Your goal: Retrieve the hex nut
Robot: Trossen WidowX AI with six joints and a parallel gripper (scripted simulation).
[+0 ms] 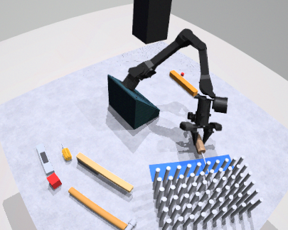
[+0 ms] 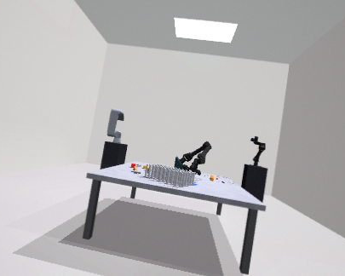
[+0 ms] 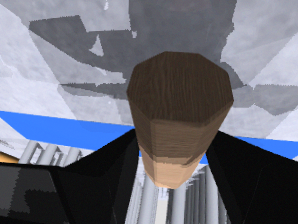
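L to R in the top view: grey flat bar w/ dark inset (image 1: 45,158), red cube (image 1: 54,180) (image 2: 133,165) by its near end, small yellow ribbed piece (image 1: 67,154), pale wooden bar (image 1: 105,172), then hammer w/ orange handle (image 1: 97,208). Further R, blue taped strip (image 1: 154,172) (image 2: 195,184) (image 3: 60,131) fronts the upright grey metal spacers (image 1: 157,184) (image 2: 171,176) (image 3: 147,200). Black gripper (image 1: 200,142) (image 2: 197,171) (image 3: 170,135) is clamped on the brown wooden handle (image 1: 200,146) (image 3: 177,100) of a thin-shafted tool; its pale metal shaft (image 1: 204,158) runs over the strip toward the spacers, far end lost among them. Small hex nut: can't make it out, so its loc. rel. to the tool can't be told.
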